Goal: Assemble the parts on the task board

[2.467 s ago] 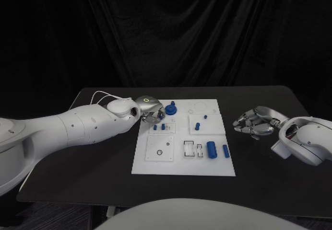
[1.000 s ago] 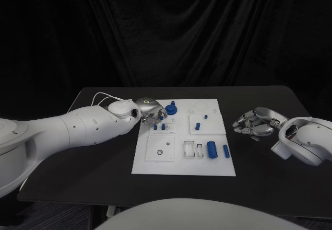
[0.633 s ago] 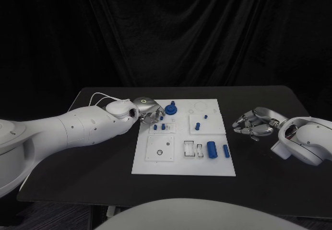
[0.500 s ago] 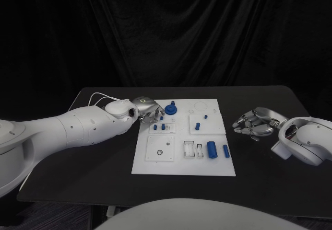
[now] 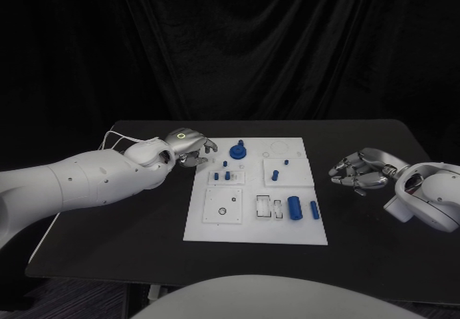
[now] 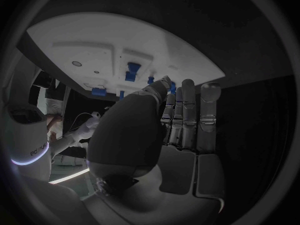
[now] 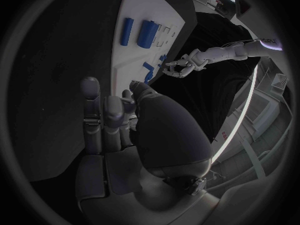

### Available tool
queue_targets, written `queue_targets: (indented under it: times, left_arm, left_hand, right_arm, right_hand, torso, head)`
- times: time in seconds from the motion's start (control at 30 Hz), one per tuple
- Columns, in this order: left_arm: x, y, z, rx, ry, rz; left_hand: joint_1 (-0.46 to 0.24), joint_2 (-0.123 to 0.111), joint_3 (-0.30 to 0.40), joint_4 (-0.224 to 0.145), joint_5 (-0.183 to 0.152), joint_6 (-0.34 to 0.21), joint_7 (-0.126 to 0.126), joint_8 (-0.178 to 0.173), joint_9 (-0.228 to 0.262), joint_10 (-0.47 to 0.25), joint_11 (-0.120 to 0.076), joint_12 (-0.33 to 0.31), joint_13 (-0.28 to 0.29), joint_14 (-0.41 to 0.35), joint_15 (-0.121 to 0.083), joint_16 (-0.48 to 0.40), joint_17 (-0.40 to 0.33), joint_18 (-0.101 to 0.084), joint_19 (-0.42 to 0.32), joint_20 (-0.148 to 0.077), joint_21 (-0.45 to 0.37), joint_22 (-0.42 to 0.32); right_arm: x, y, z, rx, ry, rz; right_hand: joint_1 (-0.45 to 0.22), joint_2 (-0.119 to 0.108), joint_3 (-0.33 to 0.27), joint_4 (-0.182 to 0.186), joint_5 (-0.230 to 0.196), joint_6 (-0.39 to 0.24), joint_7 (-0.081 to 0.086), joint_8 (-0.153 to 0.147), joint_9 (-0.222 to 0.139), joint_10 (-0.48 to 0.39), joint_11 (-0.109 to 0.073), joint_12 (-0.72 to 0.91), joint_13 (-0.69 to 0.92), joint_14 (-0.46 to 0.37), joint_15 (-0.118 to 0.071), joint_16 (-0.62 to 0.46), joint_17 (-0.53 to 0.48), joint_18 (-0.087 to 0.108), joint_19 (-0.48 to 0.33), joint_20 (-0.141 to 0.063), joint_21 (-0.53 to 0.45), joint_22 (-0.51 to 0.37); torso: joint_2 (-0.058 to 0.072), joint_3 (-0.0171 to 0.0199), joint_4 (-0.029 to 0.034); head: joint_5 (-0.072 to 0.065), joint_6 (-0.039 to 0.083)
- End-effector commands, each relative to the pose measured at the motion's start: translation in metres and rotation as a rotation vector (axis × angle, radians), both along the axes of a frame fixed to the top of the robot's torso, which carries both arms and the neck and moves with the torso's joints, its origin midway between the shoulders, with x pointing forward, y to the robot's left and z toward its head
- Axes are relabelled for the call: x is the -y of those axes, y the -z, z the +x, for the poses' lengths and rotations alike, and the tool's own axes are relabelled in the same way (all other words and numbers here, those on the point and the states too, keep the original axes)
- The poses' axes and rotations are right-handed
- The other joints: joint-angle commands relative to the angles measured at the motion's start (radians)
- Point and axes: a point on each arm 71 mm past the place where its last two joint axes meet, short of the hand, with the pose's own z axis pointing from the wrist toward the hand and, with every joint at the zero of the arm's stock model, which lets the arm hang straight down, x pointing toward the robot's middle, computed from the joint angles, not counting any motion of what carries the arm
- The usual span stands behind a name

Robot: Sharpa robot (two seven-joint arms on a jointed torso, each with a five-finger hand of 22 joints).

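Task board (image 5: pixel 251 222): matt white plastic. Parts (image 5: pixel 293 207): smooth blue plastic. Table (image 5: pixel 373 226): matt black. Left hand (image 5: pixel 189 147) & right hand (image 5: pixel 360 170): silvery metal, slight sheen.

A black table (image 5: pixel 115 232) takes up the lower half of the head view, its top matte and dark, with rounded corners at the near edge. Behind it hangs a black curtain (image 5: pixel 258 60) (it falls in soft vertical folds across the whole background). A thin white cable (image 5: pixel 117 135) loops above the table's far left corner. In the right wrist view the same table (image 7: pixel 69 50) appears as a broad dark surface.
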Motion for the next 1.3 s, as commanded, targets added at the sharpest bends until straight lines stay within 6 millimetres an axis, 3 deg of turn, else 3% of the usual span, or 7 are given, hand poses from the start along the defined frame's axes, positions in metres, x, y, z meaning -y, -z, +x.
queue_targets:
  times: [0.03,0.27,0.43,0.63,0.8,1.0,1.3]
  left_arm:
    - [-0.009,-0.027,-0.005,0.124,-0.035,-0.243]
    - [-0.027,-0.049,-0.032,0.051,-0.022,-0.602]
    - [-0.023,-0.051,-0.039,-0.112,0.016,-0.873]
    - [-0.014,-0.052,-0.043,-0.343,0.087,-1.243]
    - [-0.011,-0.052,-0.049,-0.441,0.119,-1.417]
    - [-0.010,-0.054,-0.059,-0.499,0.152,-1.504]
    - [-0.009,-0.056,-0.065,-0.540,0.173,-1.538]
  left_hand:
    - [0.009,-0.011,0.008,0.000,0.019,0.001,0.034,-0.004,-0.011,-0.068,0.019,0.013,0.006,-0.076,0.029,-0.050,-0.015,0.013,-0.109,0.016,-0.156,-0.012]
    - [0.000,0.040,-0.026,0.031,0.095,0.001,0.026,-0.007,-0.037,-0.297,-0.021,0.087,0.019,-0.441,0.037,-0.278,-0.112,-0.011,-0.517,0.004,-0.420,-0.080]
    - [-0.005,0.084,-0.059,0.067,0.107,0.018,0.028,-0.001,-0.048,-0.388,0.012,0.114,-0.028,-0.539,0.065,-0.387,-0.191,-0.022,-0.623,0.023,-0.570,-0.202]
    - [-0.031,0.129,-0.144,0.154,0.155,-0.057,0.046,-0.009,-0.134,-0.524,0.030,0.057,-0.200,-0.756,0.089,-0.690,-0.371,-0.029,-0.786,0.042,-0.614,-0.463]
    - [-0.031,0.174,-0.236,0.170,0.154,-0.206,0.060,-0.015,-0.217,-0.626,0.013,-0.039,-0.340,-0.854,0.108,-0.826,-0.435,-0.021,-0.912,0.078,-0.627,-0.794]
    - [-0.062,0.231,-0.352,0.172,0.177,-0.322,0.042,-0.026,-0.273,-0.686,-0.004,-0.096,-0.417,-0.893,0.119,-0.880,-0.444,-0.011,-0.956,0.092,-0.635,-0.951]
    - [-0.037,0.263,-0.392,0.152,0.212,-0.368,0.027,-0.028,-0.296,-0.706,0.007,-0.102,-0.425,-0.899,0.136,-0.890,-0.446,-0.004,-0.970,0.115,-0.636,-1.000]
  right_arm:
    - [-0.002,-0.018,0.008,0.064,0.023,-0.017]
    - [-0.019,-0.060,0.023,0.187,-0.026,-0.060]
    - [-0.036,-0.073,0.028,0.267,-0.106,-0.134]
    - [-0.057,-0.073,0.026,0.339,-0.222,-0.239]
    - [-0.067,-0.065,0.021,0.368,-0.284,-0.309]
    - [-0.076,-0.049,0.019,0.355,-0.328,-0.379]
    - [-0.093,-0.023,0.016,0.349,-0.397,-0.415]
  right_hand:
    - [0.016,0.000,0.001,0.001,0.009,0.009,0.001,0.004,-0.004,-0.073,0.001,-0.060,-0.074,-0.010,0.001,-0.005,-0.003,0.014,-0.008,0.000,-0.007,-0.001]
    - [0.062,-0.020,0.029,-0.020,0.050,0.008,0.010,-0.002,-0.011,-0.220,0.010,-0.211,-0.237,-0.014,0.006,-0.004,-0.008,0.013,-0.005,0.003,-0.015,0.004]
    - [0.087,-0.033,0.053,-0.037,0.056,0.007,0.017,-0.007,-0.016,-0.261,0.019,-0.261,-0.276,-0.022,0.012,-0.011,-0.016,0.013,-0.009,0.006,-0.020,0.011]
    - [0.110,-0.060,0.153,-0.059,-0.083,-0.036,0.039,-0.040,-0.037,-0.392,0.048,-0.345,-0.342,-0.084,0.036,-0.054,-0.056,0.027,-0.081,0.022,-0.125,0.013]
    - [0.107,-0.080,0.190,-0.077,-0.089,-0.072,0.038,-0.054,-0.045,-0.486,0.072,-0.409,-0.392,-0.108,0.051,-0.056,-0.064,0.028,-0.108,0.034,-0.134,0.035]
    - [0.086,-0.096,0.195,-0.093,-0.124,-0.136,0.030,-0.079,-0.057,-0.556,0.093,-0.446,-0.430,-0.130,0.070,-0.053,-0.071,0.026,-0.126,0.051,-0.128,0.058]
    - [0.048,-0.100,0.155,-0.092,-0.186,-0.191,0.010,-0.093,-0.070,-0.634,0.098,-0.454,-0.457,-0.152,0.072,-0.049,-0.085,0.032,-0.138,0.063,-0.141,0.055]
  torso:
    - [-0.001,-0.0008,-0.0006]
    - [-0.001,-0.0053,0.0011]
    - [-0.002,-0.0073,0.0082]
    - [0.002,-0.0174,0.0259]
    - [0.008,-0.0335,0.0583]
    - [0.032,-0.0639,0.1015]
    - [0.051,-0.0901,0.1144]
  head:
    - [0.014,0.000]
    - [0.040,0.000]
    - [0.051,0.000]
    - [0.035,0.000]
    - [-0.008,0.000]
    - [-0.075,0.000]
    - [-0.098,0.000]
